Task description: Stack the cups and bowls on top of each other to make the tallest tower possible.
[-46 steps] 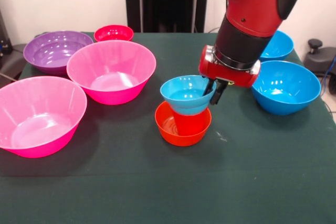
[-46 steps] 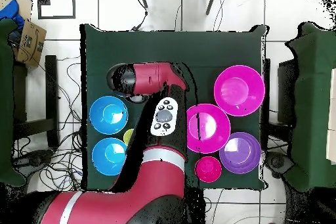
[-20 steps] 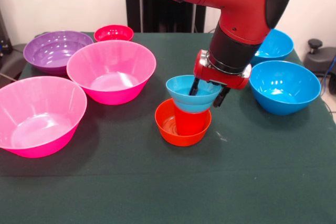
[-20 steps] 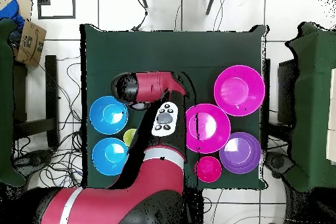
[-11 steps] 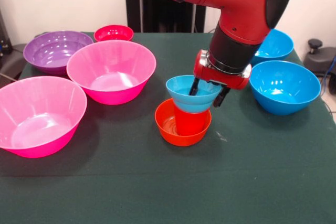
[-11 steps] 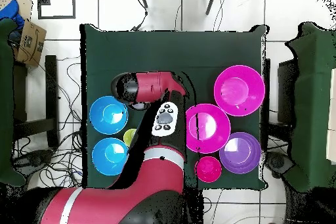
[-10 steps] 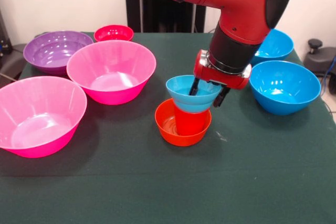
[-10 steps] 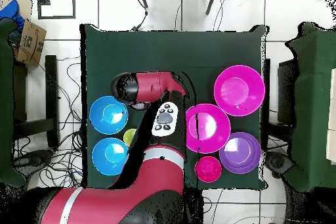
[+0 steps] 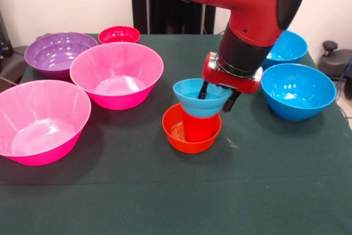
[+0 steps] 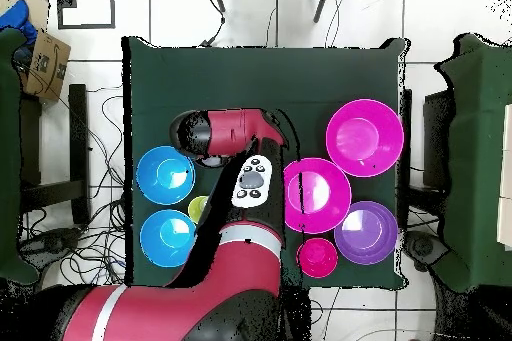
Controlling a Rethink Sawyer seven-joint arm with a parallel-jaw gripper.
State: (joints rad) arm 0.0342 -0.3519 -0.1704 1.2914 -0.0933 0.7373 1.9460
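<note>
At frame centre you see the open gripper (image 9: pixel 218 97) straddling the right rim of the small light-blue bowl (image 9: pixel 198 98), which sits on the red cup (image 9: pixel 197 129) inside the small orange bowl (image 9: pixel 177 134). Two pink bowls (image 9: pixel 116 74) crowd the left; a blue bowl (image 9: pixel 298 91) sits just right.

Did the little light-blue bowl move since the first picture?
Yes. The small light-blue plastic bowl shifted slightly right, toward the large blue plastic bowl, now sitting more squarely over the red plastic cup.

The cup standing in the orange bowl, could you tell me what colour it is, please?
Red; the cup shows best in the front view.
</note>
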